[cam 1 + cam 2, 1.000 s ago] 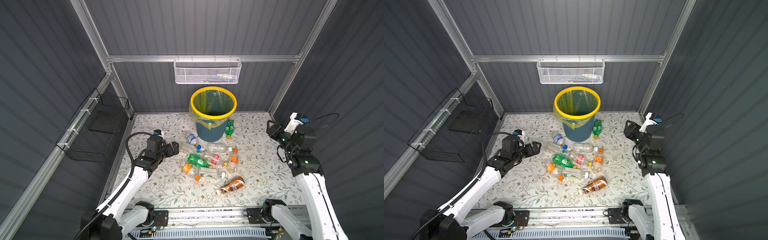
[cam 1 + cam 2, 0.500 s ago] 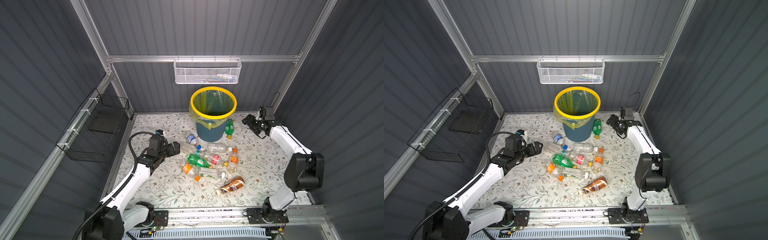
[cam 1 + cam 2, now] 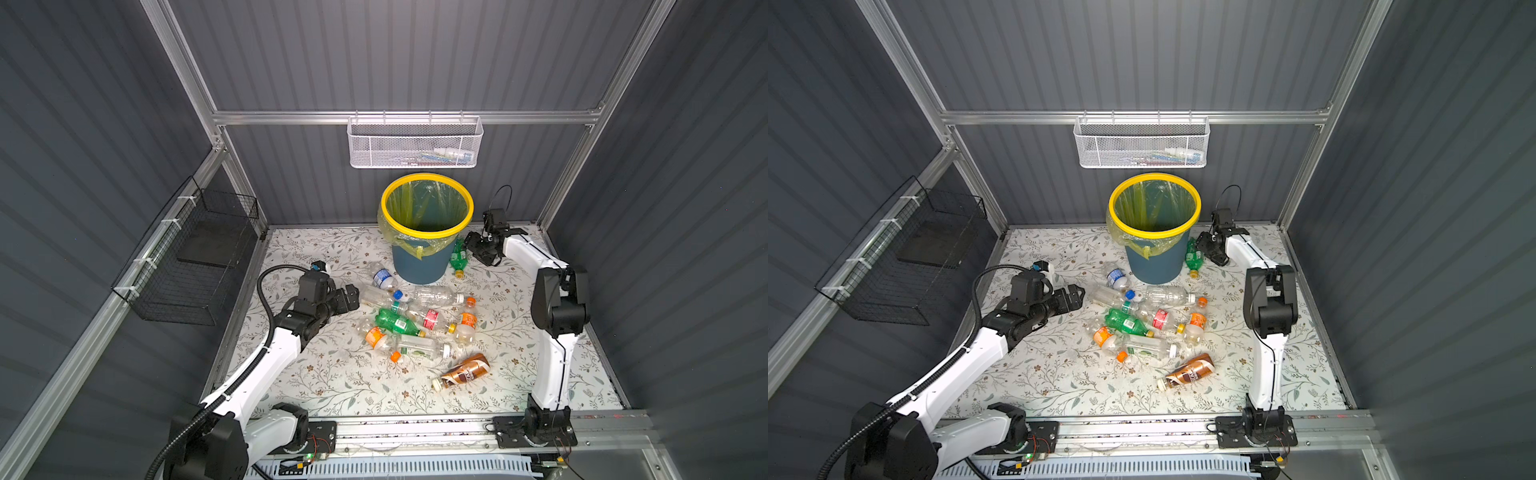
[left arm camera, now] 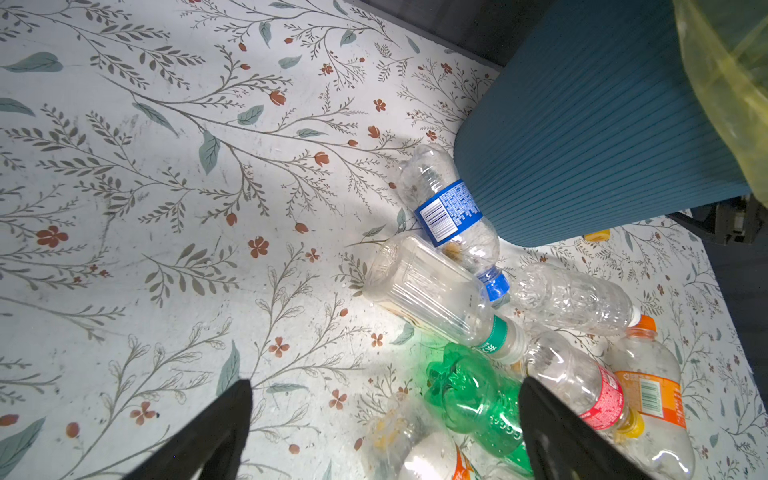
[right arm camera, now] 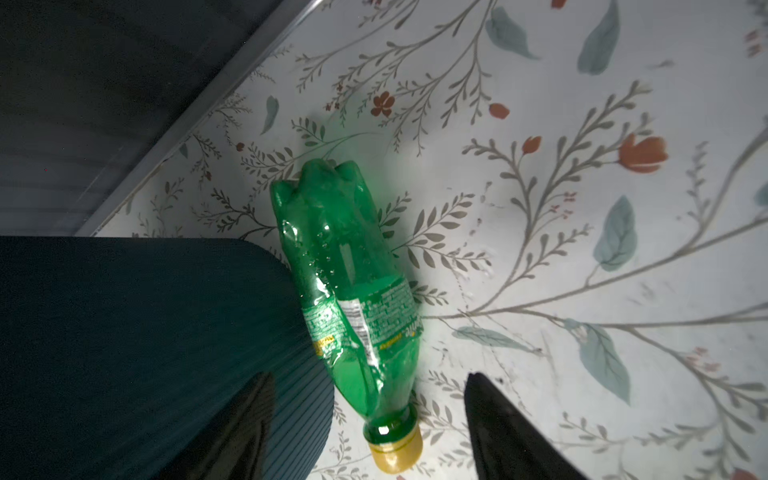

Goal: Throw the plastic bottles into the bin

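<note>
I've got my right gripper [image 5: 365, 386] spread open, just right of the yellow-capped, crumpled green plastic bottle [image 5: 347, 274], which lies against the round blue-grey, yellow-rimmed bin [image 3: 417, 262]. My left gripper [image 4: 385, 386] is wide open and empty, just beside the pile of clear and coloured plastic bottles [image 3: 395, 321]

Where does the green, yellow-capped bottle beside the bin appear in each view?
In a top view: the green bottle lies right of the bin, cap toward the front.
In a top view: same place, right of the bin.
Left wrist: body hidden behind the bin; what looks like its yellow cap peeks out.
Right wrist: mid-picture, beside the bin.
Shared landmark: the bin's ribbed blue wall.
</note>
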`<state>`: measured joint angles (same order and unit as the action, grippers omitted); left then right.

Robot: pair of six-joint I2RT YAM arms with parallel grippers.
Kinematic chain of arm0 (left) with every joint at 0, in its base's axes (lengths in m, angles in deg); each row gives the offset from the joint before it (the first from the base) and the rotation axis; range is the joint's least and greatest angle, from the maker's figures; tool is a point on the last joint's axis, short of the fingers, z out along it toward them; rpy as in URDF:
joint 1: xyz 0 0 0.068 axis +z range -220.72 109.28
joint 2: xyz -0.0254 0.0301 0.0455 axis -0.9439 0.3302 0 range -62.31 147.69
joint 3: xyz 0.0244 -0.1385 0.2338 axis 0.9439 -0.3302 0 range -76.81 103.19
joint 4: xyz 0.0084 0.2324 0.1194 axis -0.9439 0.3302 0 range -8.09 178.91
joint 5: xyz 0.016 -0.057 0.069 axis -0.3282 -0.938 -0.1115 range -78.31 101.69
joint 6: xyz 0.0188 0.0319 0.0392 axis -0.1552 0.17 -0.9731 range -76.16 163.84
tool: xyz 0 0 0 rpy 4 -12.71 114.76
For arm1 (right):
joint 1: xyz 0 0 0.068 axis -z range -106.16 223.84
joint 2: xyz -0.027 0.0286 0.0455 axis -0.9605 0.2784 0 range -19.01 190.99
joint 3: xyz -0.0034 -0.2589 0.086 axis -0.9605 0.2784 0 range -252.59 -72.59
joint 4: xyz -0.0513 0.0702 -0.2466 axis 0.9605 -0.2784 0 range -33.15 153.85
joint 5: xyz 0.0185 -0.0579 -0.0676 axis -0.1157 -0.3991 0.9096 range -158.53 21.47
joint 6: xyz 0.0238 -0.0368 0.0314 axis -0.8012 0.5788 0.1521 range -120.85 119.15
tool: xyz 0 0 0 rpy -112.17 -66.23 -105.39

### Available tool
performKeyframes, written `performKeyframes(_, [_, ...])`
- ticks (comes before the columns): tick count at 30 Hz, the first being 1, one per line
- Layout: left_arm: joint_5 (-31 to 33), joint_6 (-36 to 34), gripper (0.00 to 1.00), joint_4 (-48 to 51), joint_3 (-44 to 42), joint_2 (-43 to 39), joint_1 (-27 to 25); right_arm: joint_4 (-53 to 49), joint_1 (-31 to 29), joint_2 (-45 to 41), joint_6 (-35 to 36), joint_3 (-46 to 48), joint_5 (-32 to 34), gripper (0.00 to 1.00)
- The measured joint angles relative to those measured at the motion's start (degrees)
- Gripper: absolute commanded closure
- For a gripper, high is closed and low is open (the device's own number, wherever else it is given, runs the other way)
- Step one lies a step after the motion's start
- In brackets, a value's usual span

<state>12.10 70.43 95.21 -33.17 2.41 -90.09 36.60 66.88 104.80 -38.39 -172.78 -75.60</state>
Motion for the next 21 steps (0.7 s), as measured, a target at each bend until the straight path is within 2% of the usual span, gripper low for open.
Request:
performKeyframes(9, [0.00, -0.48, 0.00, -0.04, 0.00, 0.07, 0.00, -0.72, -0.59, 5.86, -1.42, -4.00, -0.07, 0.33])
performKeyframes(21, [0.00, -0.66, 0.00, -0.09, 0.00, 1.51, 0.00, -2.56, -0.66, 9.03, -0.52, -6.95, 0.87, 0.54])
